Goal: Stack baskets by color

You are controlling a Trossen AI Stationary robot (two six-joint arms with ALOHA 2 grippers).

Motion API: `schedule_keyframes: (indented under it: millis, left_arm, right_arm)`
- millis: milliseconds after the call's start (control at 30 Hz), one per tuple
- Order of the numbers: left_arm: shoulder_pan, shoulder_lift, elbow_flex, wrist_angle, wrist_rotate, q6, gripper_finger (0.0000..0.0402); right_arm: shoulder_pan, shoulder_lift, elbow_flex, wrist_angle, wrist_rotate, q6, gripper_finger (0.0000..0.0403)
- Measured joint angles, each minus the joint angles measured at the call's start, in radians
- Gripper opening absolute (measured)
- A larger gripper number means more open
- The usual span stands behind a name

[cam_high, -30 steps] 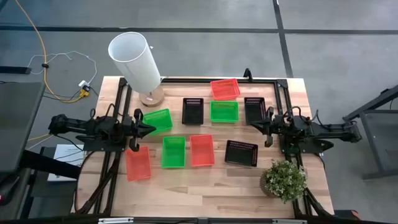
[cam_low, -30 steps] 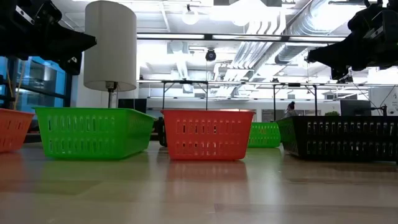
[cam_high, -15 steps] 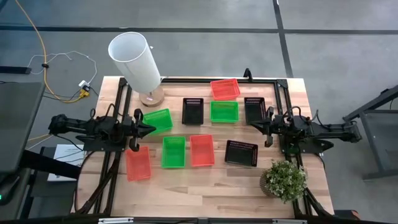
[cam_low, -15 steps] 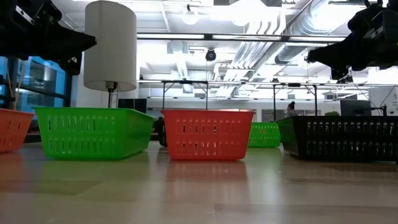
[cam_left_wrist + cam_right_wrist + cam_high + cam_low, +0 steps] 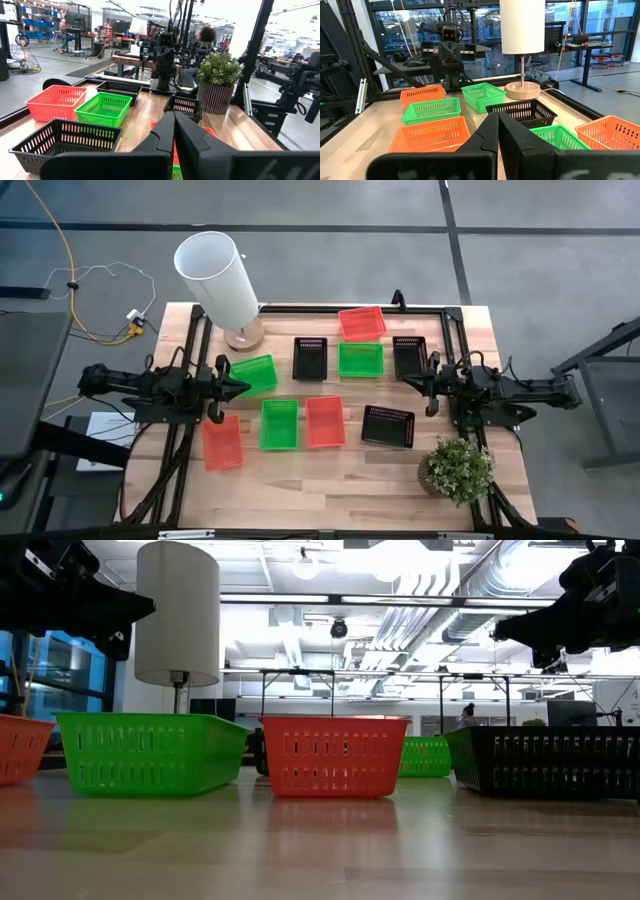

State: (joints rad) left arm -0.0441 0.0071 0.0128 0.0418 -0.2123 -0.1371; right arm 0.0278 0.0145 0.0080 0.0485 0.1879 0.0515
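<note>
Nine baskets (image 5: 279,424) lie unstacked; left gripper (image 5: 243,388) at nine o'clock and right gripper (image 5: 418,376) at three hover clenched, empty; we should open before descending.

- Your high view looks straight down on the whole table (image 5: 330,485), with the floor around it showing.
- Your low view sits at tabletop height, close behind a red basket (image 5: 334,755), facing the room.
- Your left wrist view faces across the table toward the potted plant (image 5: 216,80).
- Your right wrist view faces back, toward the white cylinder (image 5: 522,26).
- Both wrist views share the middle baskets.
</note>
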Motion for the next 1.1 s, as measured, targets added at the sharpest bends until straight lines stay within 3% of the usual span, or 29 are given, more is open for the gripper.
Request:
schedule_keyframes:
  millis: [1100]
  left_arm:
    - [0.0,0.0,0.0,0.0,0.0,0.0,0.0]
  right_arm:
    - [0.0,0.0,0.0,0.017,0.0,0.0,0.0]
